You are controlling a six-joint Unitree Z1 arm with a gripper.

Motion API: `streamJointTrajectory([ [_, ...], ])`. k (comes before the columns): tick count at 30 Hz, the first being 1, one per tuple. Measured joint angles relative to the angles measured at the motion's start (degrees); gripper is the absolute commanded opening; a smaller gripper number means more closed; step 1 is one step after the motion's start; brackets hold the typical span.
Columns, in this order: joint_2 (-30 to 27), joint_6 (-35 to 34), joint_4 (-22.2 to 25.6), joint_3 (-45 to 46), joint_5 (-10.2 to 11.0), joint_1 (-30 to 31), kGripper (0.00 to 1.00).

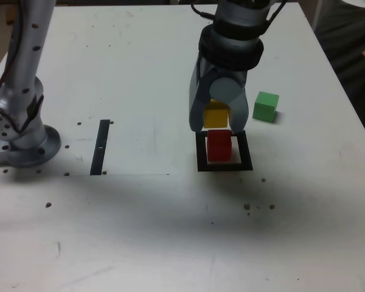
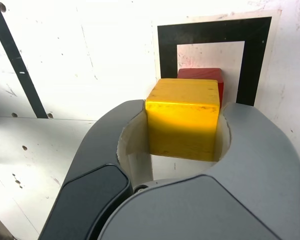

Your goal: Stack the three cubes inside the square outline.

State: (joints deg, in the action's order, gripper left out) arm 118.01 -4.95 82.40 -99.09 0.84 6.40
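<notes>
The red cube (image 1: 218, 146) (image 2: 202, 75) rests inside the square outline (image 1: 224, 165) (image 2: 167, 45) on the white table. Just above and slightly behind it hangs the yellow cube (image 1: 216, 114) (image 2: 184, 117), with my gripper (image 1: 220, 125) (image 2: 184, 130) shut on its sides. From the wrist view the yellow cube covers most of the red one. The green cube (image 1: 266, 106) sits on the table to the exterior view's right of the gripper, apart from the outline.
A narrow black strip (image 1: 101, 147) (image 2: 15, 60) lies on the table to the exterior view's left. The arm's base (image 1: 24, 143) stands at the far left. A dark object borders the table's right edge (image 1: 353, 48).
</notes>
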Motion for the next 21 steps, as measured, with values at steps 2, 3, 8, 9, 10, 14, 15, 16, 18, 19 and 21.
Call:
streamJointTrajectory([
  [2, 0.5, 0.0, -0.3, 0.0, -0.3, 0.1, 0.36],
  [3, 0.9, 0.0, -0.5, 0.0, -0.5, 0.1, 0.36],
  [8, 1.9, 0.0, -1.2, -0.2, -1.0, 0.1, 0.36],
  [9, 2.0, 0.0, -1.2, -0.3, -1.1, 0.1, 0.36],
  [10, 2.2, 0.0, -1.3, -0.3, -1.2, 0.1, 0.36],
  [14, 2.5, 0.1, -1.5, -0.4, -1.3, 0.1, 0.52],
  [15, 2.5, 0.1, -1.6, -0.4, -1.3, 0.1, 0.61],
  [16, 2.5, 0.2, -1.7, -0.4, -1.4, 0.1, 0.7],
  [18, 2.5, 0.3, -1.9, -0.2, -1.5, 0.1, 0.87],
  [19, 2.5, 0.4, -2.0, 0.0, -1.5, 0.1, 0.93],
  [21, 2.5, 0.6, -2.1, 0.2, -1.6, 0.1, 0.98],
])
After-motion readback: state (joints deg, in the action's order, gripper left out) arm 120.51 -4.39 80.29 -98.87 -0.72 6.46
